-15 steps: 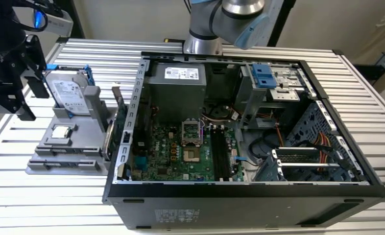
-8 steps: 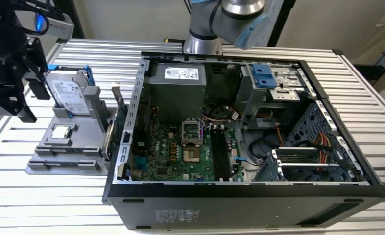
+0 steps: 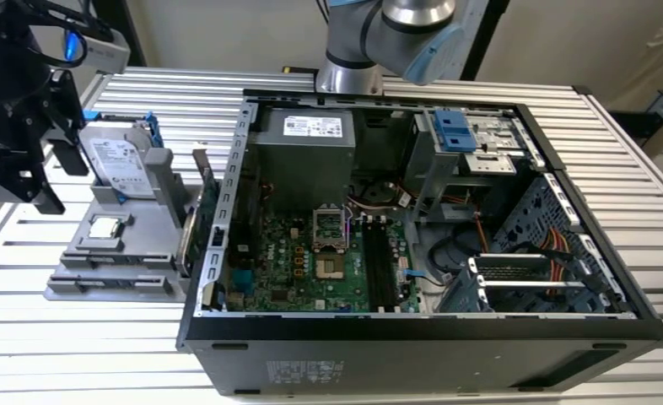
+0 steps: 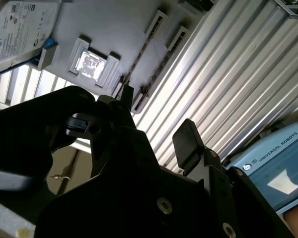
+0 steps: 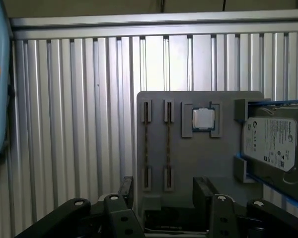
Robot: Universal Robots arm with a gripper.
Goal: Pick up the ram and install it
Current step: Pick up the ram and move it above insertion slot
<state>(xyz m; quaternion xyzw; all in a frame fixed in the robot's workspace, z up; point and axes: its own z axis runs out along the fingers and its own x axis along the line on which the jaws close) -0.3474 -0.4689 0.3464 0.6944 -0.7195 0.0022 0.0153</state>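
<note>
Approach step: the end effector [image 5: 164, 186], fingers apart, hovers over the ram [image 5: 146, 144] in its grey tray [image 5: 203, 158]; gripping likely needs straddling its thin edge.

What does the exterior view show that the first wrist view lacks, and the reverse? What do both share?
The exterior view adds the open computer case, its motherboard and the arm's base. The first wrist view adds two ram sticks standing on edge in slots. Both share the gray tray, the CPU chip, the hard drive and the open gripper.
</note>
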